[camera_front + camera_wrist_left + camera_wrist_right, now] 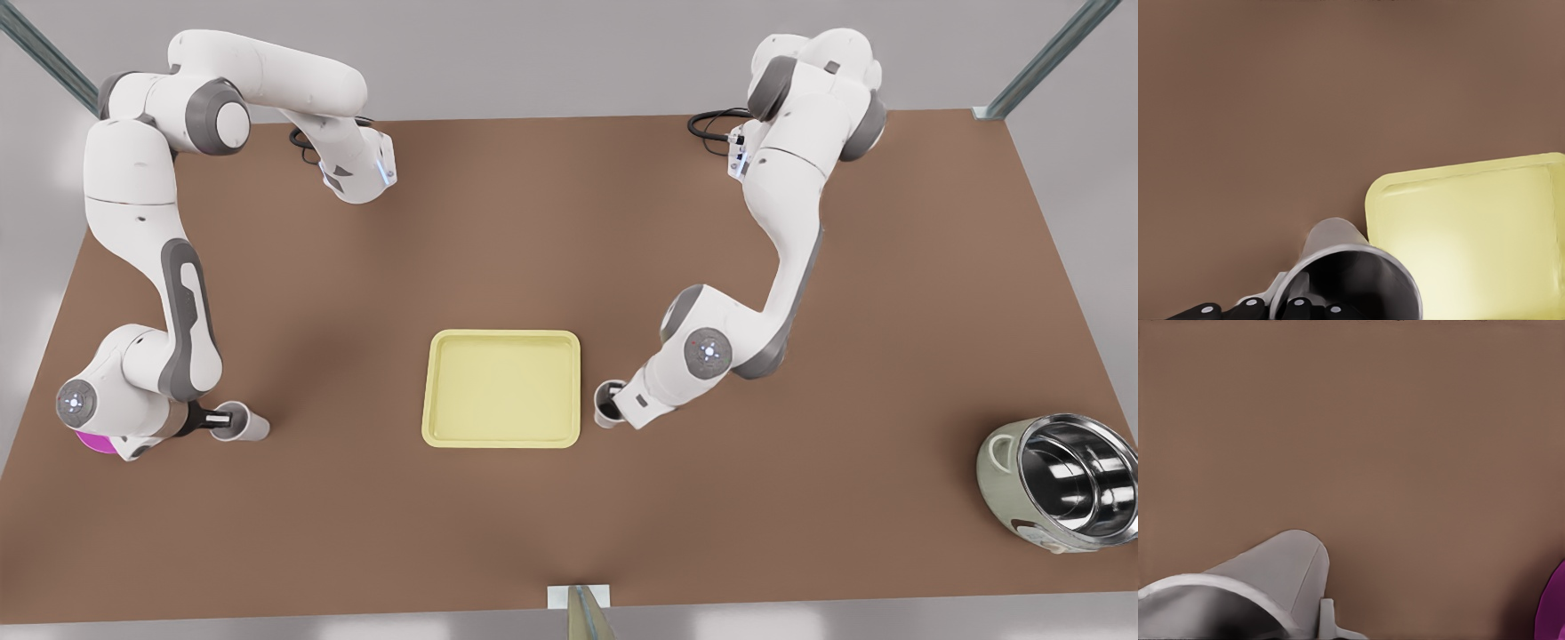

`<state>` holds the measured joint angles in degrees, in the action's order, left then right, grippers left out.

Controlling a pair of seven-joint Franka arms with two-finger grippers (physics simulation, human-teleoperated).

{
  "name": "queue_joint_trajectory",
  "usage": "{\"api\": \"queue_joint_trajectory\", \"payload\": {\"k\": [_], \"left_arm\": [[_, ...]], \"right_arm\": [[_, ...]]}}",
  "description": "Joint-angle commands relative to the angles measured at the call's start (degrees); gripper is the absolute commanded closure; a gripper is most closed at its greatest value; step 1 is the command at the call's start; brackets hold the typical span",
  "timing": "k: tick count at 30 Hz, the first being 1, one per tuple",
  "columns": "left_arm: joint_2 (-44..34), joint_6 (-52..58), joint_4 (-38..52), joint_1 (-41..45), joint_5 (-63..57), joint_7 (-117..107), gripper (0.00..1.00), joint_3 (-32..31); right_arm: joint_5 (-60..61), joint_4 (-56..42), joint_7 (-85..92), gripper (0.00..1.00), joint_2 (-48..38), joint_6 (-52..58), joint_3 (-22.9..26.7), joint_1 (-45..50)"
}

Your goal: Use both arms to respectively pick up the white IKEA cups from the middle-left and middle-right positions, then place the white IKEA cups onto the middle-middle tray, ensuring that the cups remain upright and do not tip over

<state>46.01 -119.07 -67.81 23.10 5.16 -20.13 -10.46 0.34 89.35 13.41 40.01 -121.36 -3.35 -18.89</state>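
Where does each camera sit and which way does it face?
Front: high over the table, looking down; left gripper on its right, right gripper on its left.
Left wrist: on left arm, faces left cup and tray; own gripper shows.
Right wrist: on right arm, faces right cup and dish.
Shared: front and left wrist show the tray.

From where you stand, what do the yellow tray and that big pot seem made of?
The tray looks like matte plastic: even pale yellow, soft sheen, rounded moulded rim. The pot seems polished steel inside, mirror-bright with reflections, in a dull cream shell, perhaps plastic or enamel.
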Motion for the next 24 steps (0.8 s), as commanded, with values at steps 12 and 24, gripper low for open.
{"api": "queue_joint_trajectory", "payload": {"k": [12, 24], "left_arm": [[8.13, -1.43, 7.43, 5.11, 0.29, -31.03, 0.75, -1.67], [13.76, -3.72, 14.81, 9.6, 0.29, -33.31, 0.75, -1.41]], "right_arm": [[4.67, -0.67, -9.1, 0.79, -4.15, 4.91, -16.6, 0.78], [-0.96, 3.63, -36.08, 0.79, -4.59, -4.93, -18.1, 20.12]]}}
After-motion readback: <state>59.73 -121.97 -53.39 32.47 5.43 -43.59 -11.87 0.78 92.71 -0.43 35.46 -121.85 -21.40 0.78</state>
